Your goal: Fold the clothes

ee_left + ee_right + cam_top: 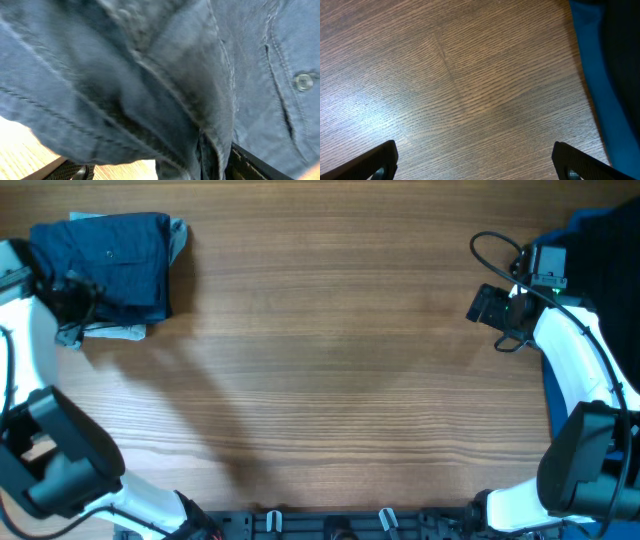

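The navy denim-like shorts lie folded at the table's far left corner. In the left wrist view the shorts fill the frame, with a pocket slit and a small button. My left gripper is at the left edge of the shorts. Its fingers stand wide apart with a fold of the fabric hanging between them. My right gripper hovers open and empty over bare wood at the far right, and its fingers show spread in the right wrist view.
A pile of blue and dark clothes lies at the far right edge, also in the right wrist view. A lighter grey cloth pokes out under the folded shorts. The wooden table spans the middle.
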Robot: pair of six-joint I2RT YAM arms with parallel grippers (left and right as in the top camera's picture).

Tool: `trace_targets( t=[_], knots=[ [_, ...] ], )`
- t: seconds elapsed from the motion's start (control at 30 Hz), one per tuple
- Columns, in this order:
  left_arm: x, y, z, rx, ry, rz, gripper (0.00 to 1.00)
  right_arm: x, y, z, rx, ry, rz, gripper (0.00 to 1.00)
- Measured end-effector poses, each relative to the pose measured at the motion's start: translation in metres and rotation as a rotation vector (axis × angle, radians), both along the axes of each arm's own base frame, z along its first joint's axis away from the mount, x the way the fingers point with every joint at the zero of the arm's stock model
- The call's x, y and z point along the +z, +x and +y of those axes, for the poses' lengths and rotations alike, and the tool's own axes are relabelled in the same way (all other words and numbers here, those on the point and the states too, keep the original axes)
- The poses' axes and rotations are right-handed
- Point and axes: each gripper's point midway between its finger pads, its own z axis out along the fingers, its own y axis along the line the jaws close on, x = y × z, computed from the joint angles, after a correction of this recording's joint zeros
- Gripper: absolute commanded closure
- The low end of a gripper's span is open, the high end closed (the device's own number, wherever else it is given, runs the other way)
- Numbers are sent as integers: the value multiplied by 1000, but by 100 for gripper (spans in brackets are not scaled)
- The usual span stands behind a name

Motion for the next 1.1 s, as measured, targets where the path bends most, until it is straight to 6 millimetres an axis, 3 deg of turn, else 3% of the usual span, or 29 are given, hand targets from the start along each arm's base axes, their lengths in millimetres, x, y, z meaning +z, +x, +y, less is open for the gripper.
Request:
trace_targets(
  t=[0.07,0.17,0.2,0.3,0.4,0.63,0.87,0.97,1.1],
  knots=[
    [18,-3,7,12,-36,-69,13,0,0,0,0,0,0,0],
    [62,-9,18,-21,-17,-205,13,0,0,0,0,0,0,0],
    [81,-10,25,-51,16,-266,17,0,0,0,0,0,0,0],
    [106,-6,46,-84,103,-363,19,0,0,0,0,0,0,0],
    [115,5,71,-90,179,-437,16,0,0,0,-1,0,0,0],
    [69,47,111,-101,230,-490,20,0,0,0,0,0,0,0],
    [19,55,118,-99,180,-442,24,0,0,0,0,0,0,0],
    [-11,55,117,-96,139,-397,35,0,0,0,0,0,0,0],
    [-28,54,116,-101,121,-372,69,0,0,0,-1,0,0,0]
  ],
)
